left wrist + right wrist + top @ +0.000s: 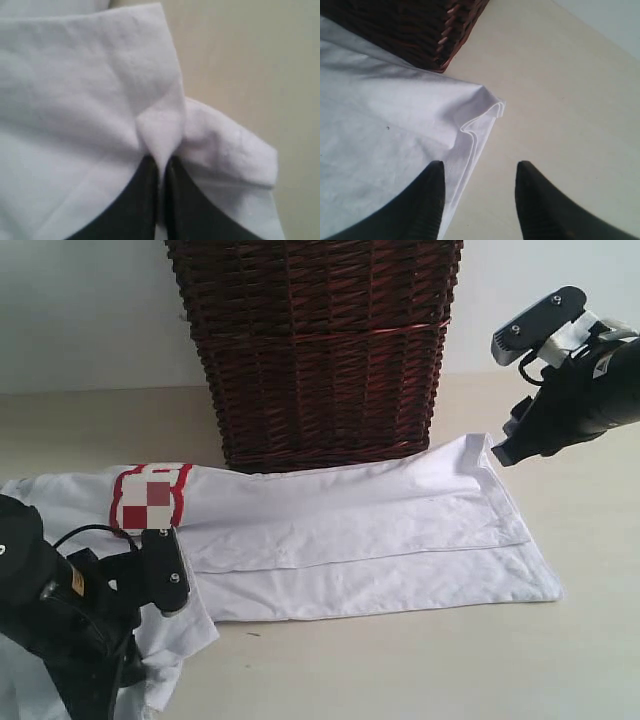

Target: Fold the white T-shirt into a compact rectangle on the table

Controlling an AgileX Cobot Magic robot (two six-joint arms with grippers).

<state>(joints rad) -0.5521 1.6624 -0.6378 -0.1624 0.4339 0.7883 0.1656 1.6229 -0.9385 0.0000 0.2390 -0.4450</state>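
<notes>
Left gripper [161, 165]: nearest of all, low at the left of the exterior view; its two black fingers [142, 200] are pressed together on a raised pinch of white cloth, gripping it.
Shirt: the white cotton T-shirt [380, 530] lies flat and lengthwise on the pale beige matte table [450, 660], folded into a long band with layered edges; one end sits under the left arm and the other reaches the right gripper.
Print: a red-outlined patch [150, 495] sits on the shirt near the left arm, too blocky to read.
Right gripper [480, 170]: farther back at the shirt's far right corner, its black fingers spread well apart and empty; one fingertip is over the shirt's edge and the other over bare table. Neither touches the cloth or the table.
In the way: the bulky black left arm [50, 620] covers the shirt's near-left part.
Behind: a dark brown woven wicker basket [320, 350] stands just beyond the shirt's far edge, against a pale wall [80, 310].
Cut off: the basket's top and the shirt's left end run out of the exterior view.
</notes>
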